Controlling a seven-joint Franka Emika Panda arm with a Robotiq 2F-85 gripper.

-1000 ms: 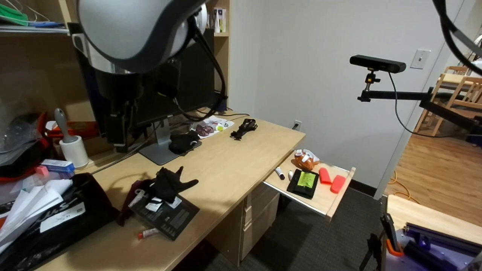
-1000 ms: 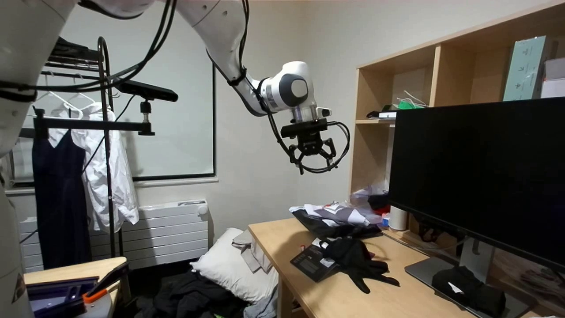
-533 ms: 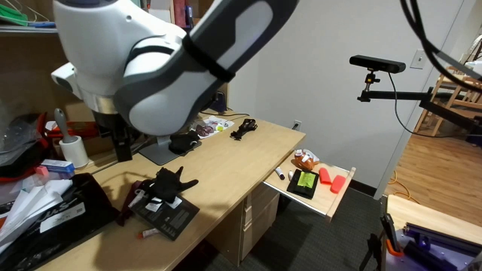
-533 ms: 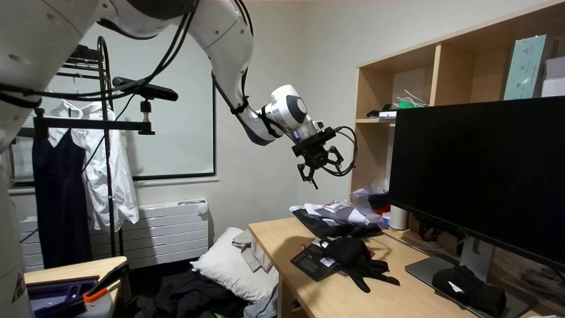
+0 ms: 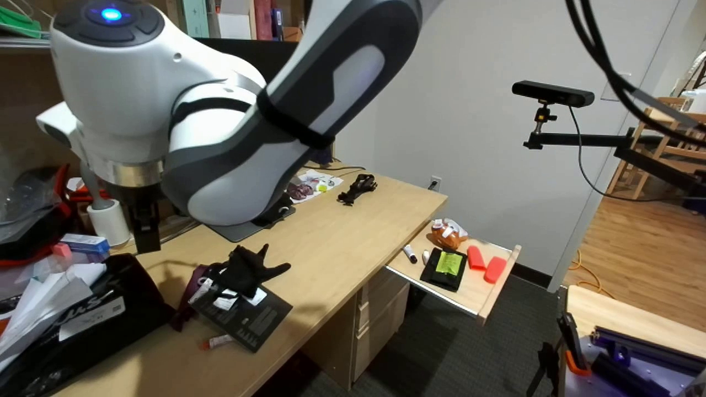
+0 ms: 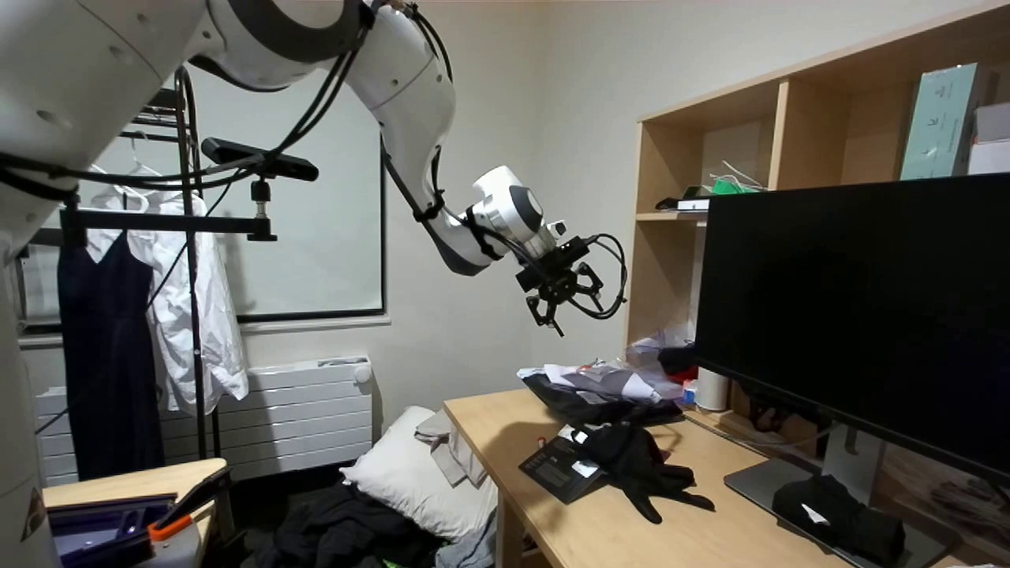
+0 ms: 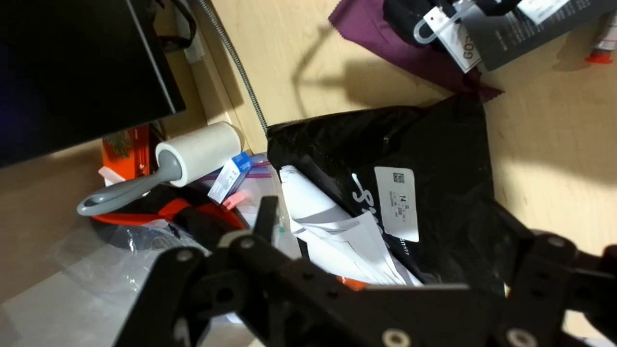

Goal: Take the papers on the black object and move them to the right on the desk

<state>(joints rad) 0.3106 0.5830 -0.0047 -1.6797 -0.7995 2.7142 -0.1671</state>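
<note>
fingers (image 6: 541,311) apart, above papers (image 6: 604,383) | papers on black bag (image 6: 607,412) | bag on desk (image 6: 694,544)

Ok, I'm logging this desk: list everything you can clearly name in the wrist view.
papers: several, white, on plastic bag
plastic bag: one, black, on desk
desk: one, light wood, beneath plastic bag
lint roller: one, white-and-grey, beside plastic bag
carton: one, blue-and-white, beside lint roller
clear plastic: uncountable, transparent, lower left
monitor: one, black, upper left
cloth: one, maroon, top
cable: one, grey, left of cloth
packaging card: one, dark grey, top right
tube: one, red-tipped, right edge
pincer: one, black, bottom
</note>
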